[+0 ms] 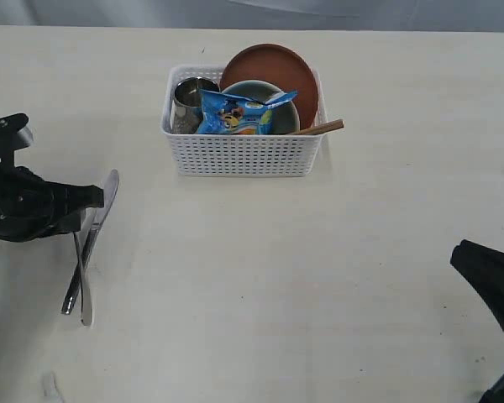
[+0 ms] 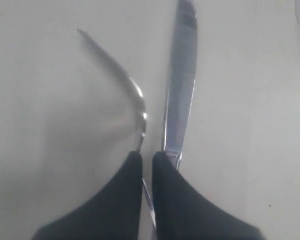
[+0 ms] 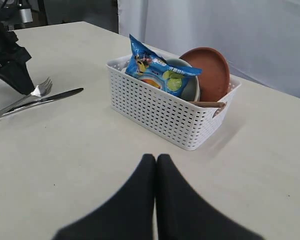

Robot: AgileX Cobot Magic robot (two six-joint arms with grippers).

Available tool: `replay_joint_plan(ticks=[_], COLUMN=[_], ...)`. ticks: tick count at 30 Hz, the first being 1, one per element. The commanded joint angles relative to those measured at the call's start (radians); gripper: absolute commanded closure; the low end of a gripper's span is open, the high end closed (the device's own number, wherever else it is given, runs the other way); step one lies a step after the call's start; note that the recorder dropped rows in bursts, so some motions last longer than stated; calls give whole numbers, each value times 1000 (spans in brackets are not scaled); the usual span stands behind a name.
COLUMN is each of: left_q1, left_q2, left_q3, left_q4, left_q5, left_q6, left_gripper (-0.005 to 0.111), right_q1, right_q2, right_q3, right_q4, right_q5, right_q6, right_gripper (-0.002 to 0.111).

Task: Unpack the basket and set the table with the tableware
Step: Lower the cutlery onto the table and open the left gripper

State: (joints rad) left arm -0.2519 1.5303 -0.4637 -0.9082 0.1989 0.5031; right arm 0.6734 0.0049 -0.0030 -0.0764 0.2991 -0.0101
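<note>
One broad pale cream table (image 1: 361, 252) is carrying everything. In the upper middle of the exterior view the white perforated basket (image 1: 244, 155) is sitting squarely on it, well apart from both arms. Two black pincers are showing at opposite sides. The right pincer (image 3: 156, 157) is hanging over bare table at the lower right of that view, its fingers pressing flat together with nothing between them. The left pincer (image 2: 146, 154) is reaching in low at the left edge over the cutlery. Inside the basket, the reddish-brown plate (image 1: 273, 63) is standing on edge against the back wall and rising above the rim. The pale bowl (image 1: 250, 87) is leaning in front of it, and a blue crisp bag (image 1: 239, 113) is lying across the bowl's mouth, hiding most of it. The steel cup (image 1: 193, 91) is standing upright in the basket's left end, just beside the bag. Out on the table, left of the basket, the steel knife (image 2: 182, 90) is lying flat, its handle slipping out of sight behind one finger of the left pincer in the left wrist view. The steel fork (image 2: 141, 107) is lying just beside the knife and crossing it farther along, turned so that its curve is showing in profile. Its neck is running into the slim gap between the left pincer's fingers, which are closing above it. The wooden chopsticks (image 1: 323, 128) are poking out over the basket's right end.
</note>
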Motion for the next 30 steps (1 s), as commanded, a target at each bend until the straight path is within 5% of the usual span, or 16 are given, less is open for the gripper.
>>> replay_joint_plan(ticks=[1, 4, 11, 18, 30], left_q1=[-5, -5, -5, -5, -5], left_q2=[6, 8, 8, 8, 125], left_q3=[-5, -5, -5, -5, -38], left_q4=[-17, -21, -21, -20, -20], left_q5=[-19, 13, 9, -33, -38], left_q6=[-7, -10, -39, -55, -53], left_gripper=[103, 101, 73, 89, 89], right_q1=[4, 4, 4, 4, 4], right_q2=[-5, -5, -5, -5, -5], right_q3=[3, 3, 3, 3, 3], right_q4=[-4, -4, -4, -4, -4], right_q5=[-1, -1, -1, -1, -1], right_q6=[-2, -2, -2, -2, -2], right_gripper=[108, 108, 108, 108, 108])
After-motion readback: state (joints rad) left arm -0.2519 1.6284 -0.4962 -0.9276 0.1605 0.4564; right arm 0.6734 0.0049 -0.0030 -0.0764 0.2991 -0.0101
